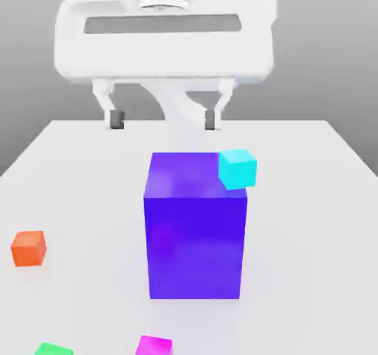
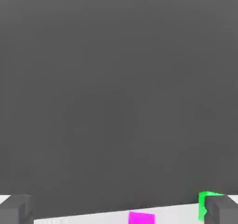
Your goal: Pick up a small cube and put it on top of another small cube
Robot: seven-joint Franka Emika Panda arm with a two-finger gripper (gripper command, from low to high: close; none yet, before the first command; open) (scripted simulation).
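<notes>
The small magenta-pink cube lies on the white table at the near edge of the exterior view, in front of the big blue-violet block. It also appears in the hand view. My gripper hangs high over the near edge of the table, in front of the block, open with nothing between its dark fingertips. In the hand view the two fingertips stand far apart at the picture's corners.
A cyan cube sits by the block's upper right corner in the exterior view. An orange cube lies at the exterior view's left. A green cube rests left of the magenta one, and appears in the hand view.
</notes>
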